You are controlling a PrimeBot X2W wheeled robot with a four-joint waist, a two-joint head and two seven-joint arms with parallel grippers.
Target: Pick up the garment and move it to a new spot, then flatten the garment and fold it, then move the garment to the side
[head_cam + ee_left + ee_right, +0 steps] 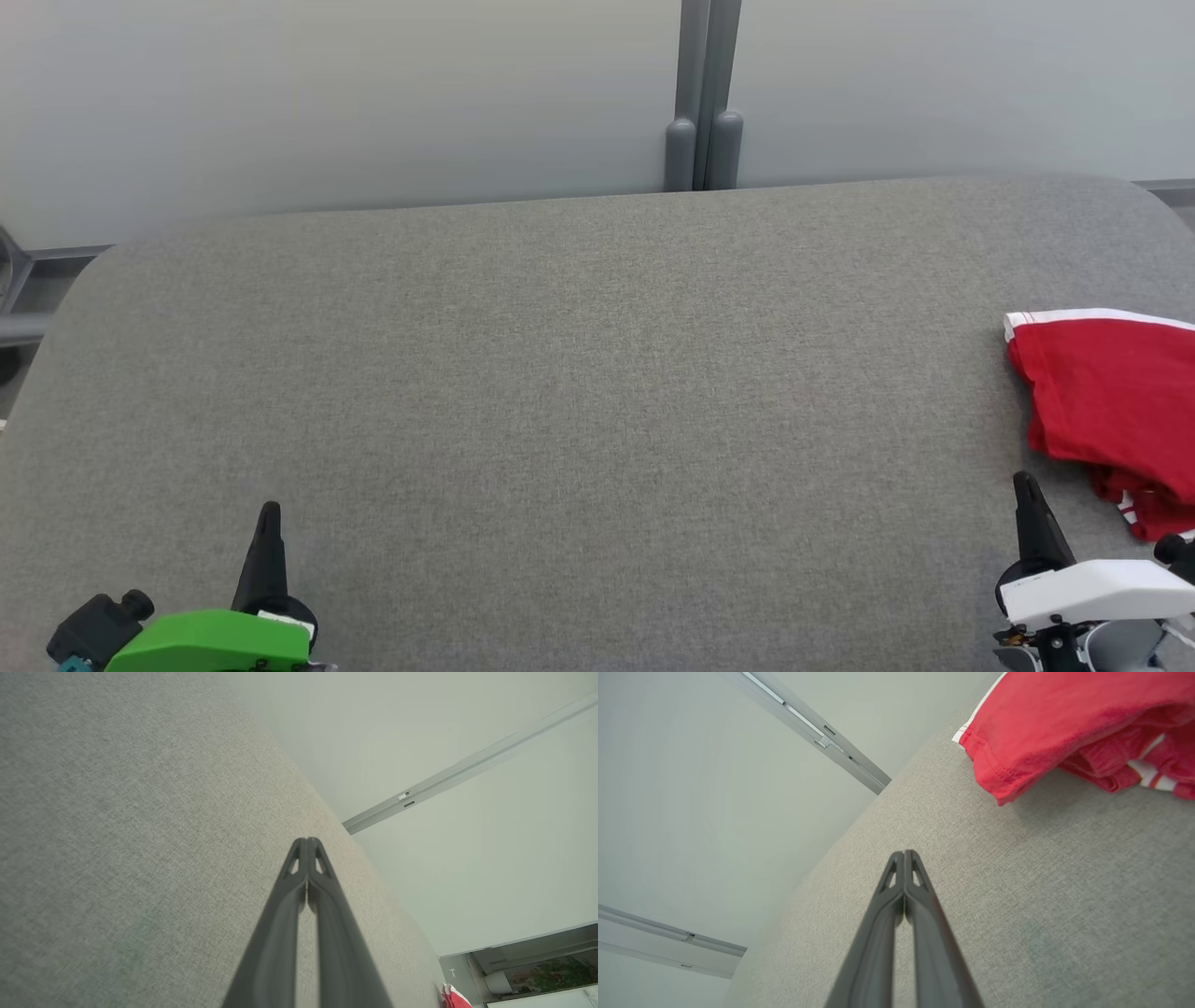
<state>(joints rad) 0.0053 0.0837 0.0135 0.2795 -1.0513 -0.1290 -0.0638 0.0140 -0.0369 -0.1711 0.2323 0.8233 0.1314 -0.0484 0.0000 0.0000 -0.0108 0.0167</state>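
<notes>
Nearest the robot, the left end effector (268, 511) and the right end effector (1024, 481) hover low over the near side of the grey tabletop (560, 373). Each has its fingers pressed together with nothing between them.

Just beyond the right one, at the tabletop's right side, lies the red garment (1111, 392), apart from both end effectors. It is loosely doubled over. A white-trimmed hem runs along its far edge, one corner points toward the tabletop's middle, and striped folds bunch at its near end. The visible part runs near to far, but the head view's edge cuts it, so I cannot settle its true long axis.

This fits either a garment waiting to be picked up or one already folded roughly and set aside, so I name no next move.

Beyond the tabletop, pale wall panels meet at a grey post (705, 93).
</notes>
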